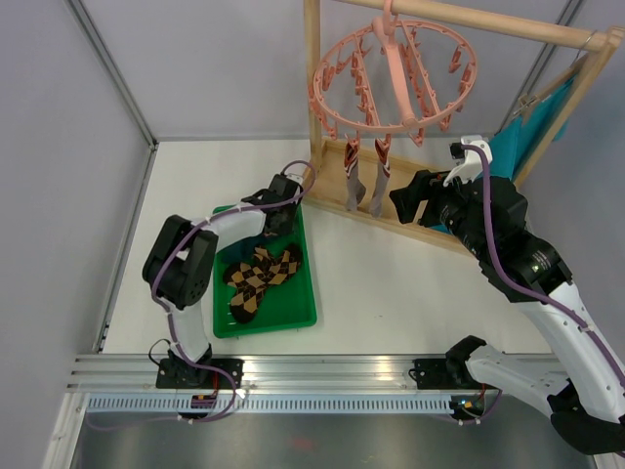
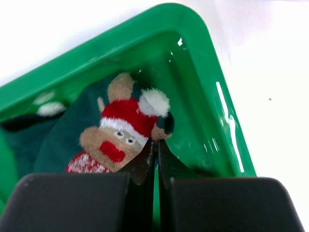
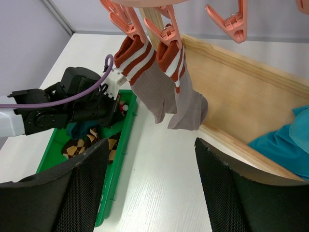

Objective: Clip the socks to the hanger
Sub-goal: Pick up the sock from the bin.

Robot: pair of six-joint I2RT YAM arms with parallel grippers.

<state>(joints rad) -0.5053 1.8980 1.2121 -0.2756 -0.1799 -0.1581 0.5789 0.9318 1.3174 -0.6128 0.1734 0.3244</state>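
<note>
Two arms, two sets of fingers.

Left gripper is down in the far right corner of the green tray. Its fingers are pressed together with no gap, pinching the edge of the dark teal sock. That sock has a reindeer face with a red-white hat. It lies flat on the tray floor.

A second dark piece with a white tuft lies next to it, mostly hidden. Cannot tell if it is another sock.

Right gripper is up in the air over the right half of the bench. It faces the hanging socks, fingers spread wide, nothing between them, touching nothing.

Sock count:
- 2 grey-brown socks with red-white striped cuffs are clipped on the pink hanger. One peg holds each at the cuff, side by side, toes down and not touching each other.
- 2 argyle socks, as far as visible, are in the tray. They are crossed over each other in its middle.
- 1 teal sock is seen for sure.

There is 1 hanger. It hangs by its hook from the top bar of the wooden frame, toward the far edge of the bench. It has many pegs, too small to count, and 2 are in use.

The single tray sits on the left half of the bench, near the near edge. A bright teal cloth hangs at the right end of the frame.
</note>
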